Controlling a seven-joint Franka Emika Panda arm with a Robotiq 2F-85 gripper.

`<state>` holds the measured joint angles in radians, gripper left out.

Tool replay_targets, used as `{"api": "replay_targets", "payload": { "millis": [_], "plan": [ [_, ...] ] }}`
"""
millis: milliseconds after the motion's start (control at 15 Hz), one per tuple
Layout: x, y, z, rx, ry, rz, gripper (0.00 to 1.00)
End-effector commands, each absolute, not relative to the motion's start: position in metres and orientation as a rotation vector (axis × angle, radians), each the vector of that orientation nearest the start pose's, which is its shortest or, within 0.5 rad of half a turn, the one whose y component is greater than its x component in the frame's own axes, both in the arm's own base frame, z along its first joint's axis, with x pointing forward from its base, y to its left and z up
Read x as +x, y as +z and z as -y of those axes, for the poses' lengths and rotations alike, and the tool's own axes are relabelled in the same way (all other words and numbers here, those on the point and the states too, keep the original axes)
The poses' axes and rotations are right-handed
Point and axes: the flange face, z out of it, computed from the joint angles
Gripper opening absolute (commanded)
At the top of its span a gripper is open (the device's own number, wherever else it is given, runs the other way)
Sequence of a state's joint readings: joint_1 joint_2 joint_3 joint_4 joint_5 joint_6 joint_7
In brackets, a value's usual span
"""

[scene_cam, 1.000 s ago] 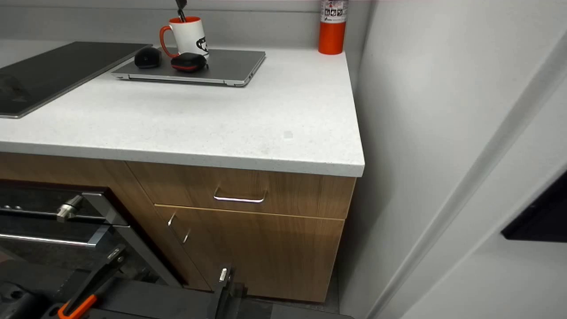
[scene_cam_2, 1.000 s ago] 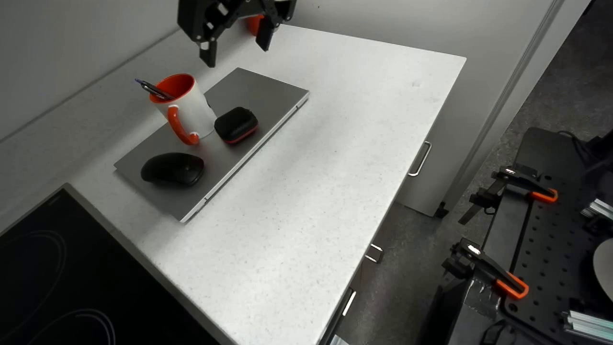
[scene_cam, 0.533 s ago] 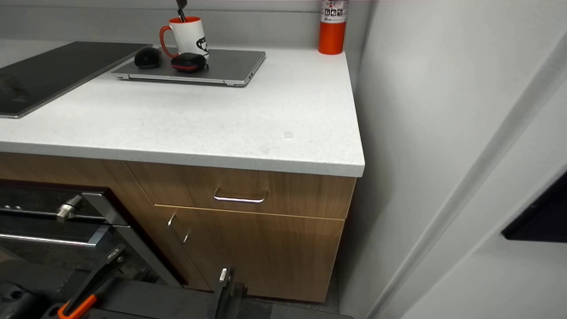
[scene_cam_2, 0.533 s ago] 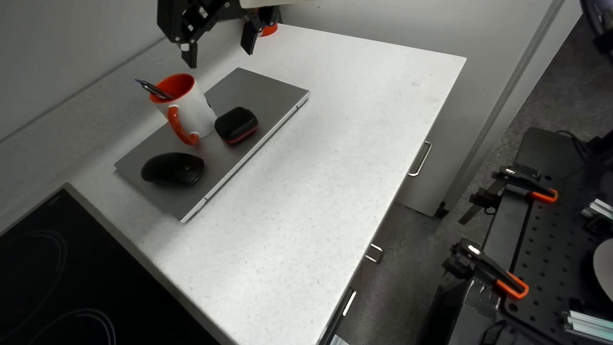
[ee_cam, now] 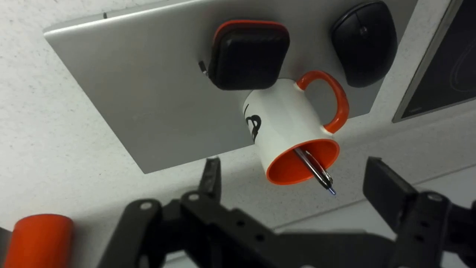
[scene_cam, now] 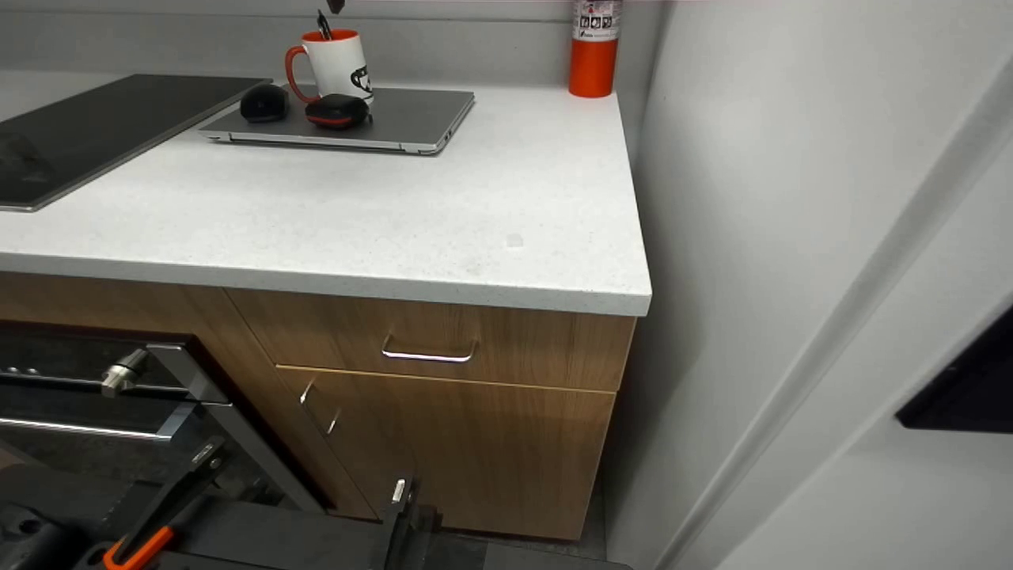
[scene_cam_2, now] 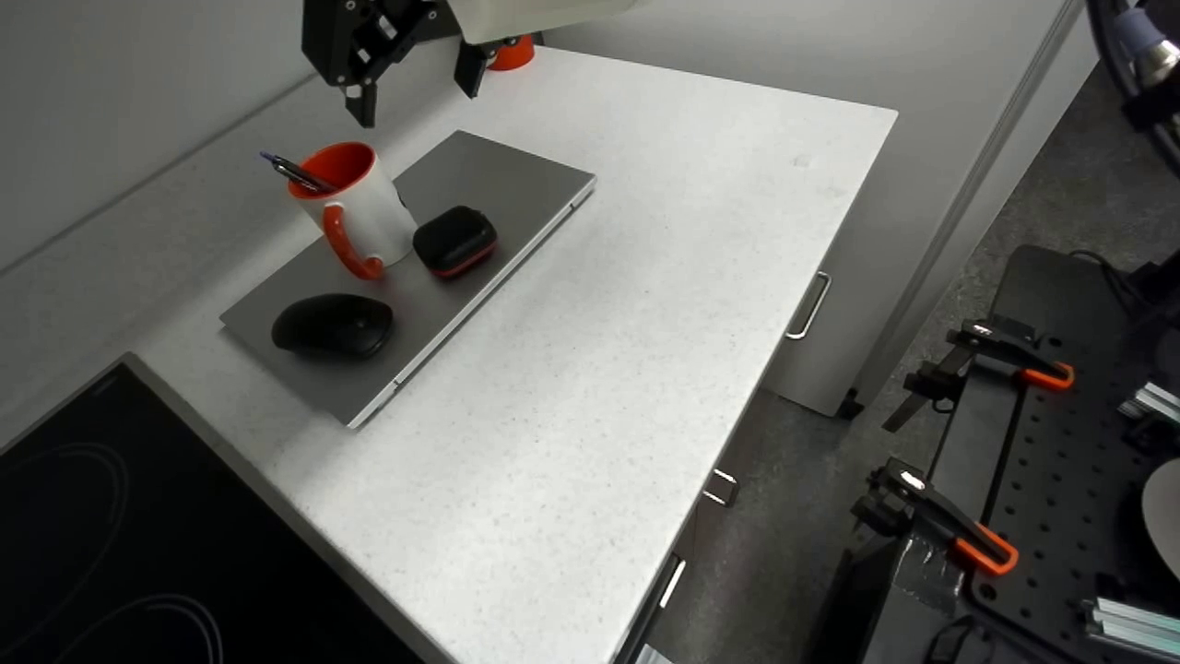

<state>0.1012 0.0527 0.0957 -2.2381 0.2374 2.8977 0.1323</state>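
My gripper [scene_cam_2: 417, 100] stands open above the back of the counter, nothing between its fingers. Nearest to it is a white mug [scene_cam_2: 383, 221] with orange inside and handle; a dark pen [ee_cam: 314, 169] leans out of its mouth. In the wrist view the mug's mouth appears between the two spread fingers, apart from both. Only a fingertip [scene_cam: 335, 6] shows at the top edge in an exterior view. The mug rests on a closed grey laptop [scene_cam_2: 516, 175], together with a black case with red trim [ee_cam: 253, 56] and a black mouse [scene_cam_2: 332, 326].
A red cylinder [scene_cam: 593, 67] with a printed label stands at the back corner by the wall. The black cooktop [scene_cam_2: 55, 516] is set into the pale counter [scene_cam_2: 599, 387] on the mouse's side. Clamps with orange handles [scene_cam_2: 986, 549] sit on a black perforated base.
My gripper has shifted toward the mug; a pale arm part has come into view. The fingers stayed open. Mug, pen, case, mouse and laptop have not moved.
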Motion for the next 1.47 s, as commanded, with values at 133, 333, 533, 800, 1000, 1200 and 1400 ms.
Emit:
{"api": "replay_targets", "payload": {
  "millis": [133,333,533,800,1000,1200,1400],
  "plan": [
    [0.591,0.402,-0.104,-2.761,-0.993,-0.196,1.0],
    [0.602,0.402,-0.113,-2.735,-1.014,-0.172,1.0],
    [0.614,0.407,-0.133,-2.704,-1.017,-0.129,1.0],
    [0.633,0.401,-0.148,-2.701,-1.046,-0.054,1.0],
    [0.65,0.387,-0.15,-2.716,-1.05,0.005,1.0],
    [0.666,0.38,-0.152,-2.717,-1.061,0.044,1.0],
    [0.676,0.38,-0.152,-2.714,-1.063,0.039,1.0]
  ]
}}
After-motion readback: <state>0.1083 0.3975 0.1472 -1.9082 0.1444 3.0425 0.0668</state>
